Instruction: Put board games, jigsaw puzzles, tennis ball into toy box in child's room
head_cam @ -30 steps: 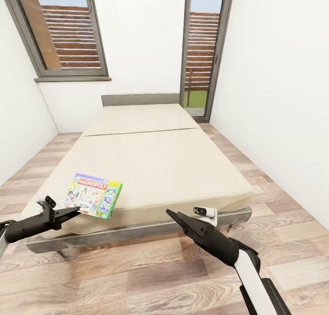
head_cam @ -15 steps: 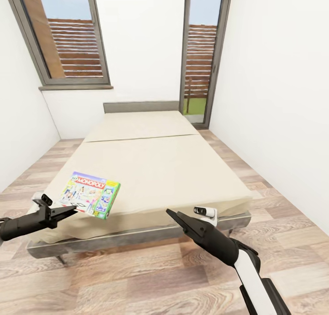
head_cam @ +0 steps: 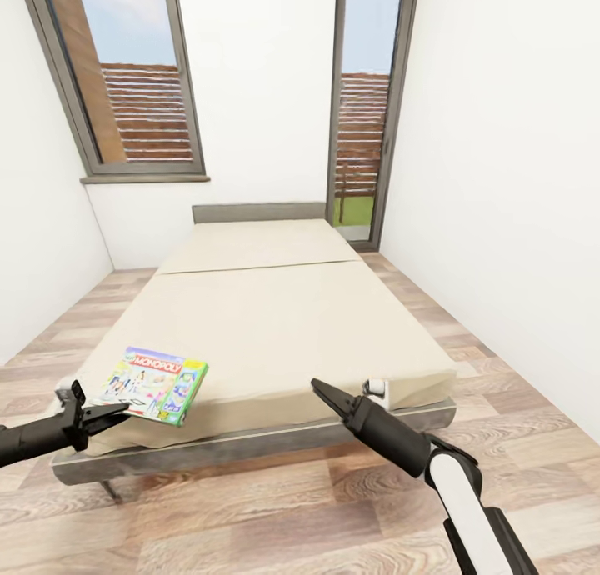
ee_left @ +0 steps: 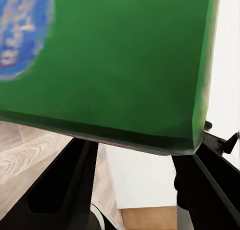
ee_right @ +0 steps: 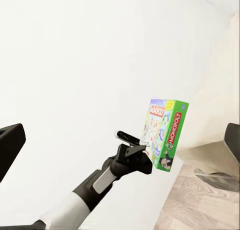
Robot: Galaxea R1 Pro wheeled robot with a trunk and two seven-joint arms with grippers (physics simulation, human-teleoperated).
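Head view: we see the Monopoly board game, a flat rectangular box with a green border, a white illustrated face and a red logo, at the lower left of the frame. It is tilted and held by one edge in the fingers of the left gripper, in front of the near left corner of the bed. In the left wrist view the green underside of the box sits between the two dark fingers, which are clamped on its edge. In the right wrist view we see the same box standing edge-on off the tip of the left arm, with the bed's beige corner beside it.

The right gripper is at the lower centre of the frame, pointing up and left over the foot of the bed; its fingers are wide apart, holding nothing.

The bed has a beige cover and a grey frame and occupies the centre of the frame. The wood-plank floor lies below it. A window is at the upper left and a glass door at the upper centre, with white walls on both sides.
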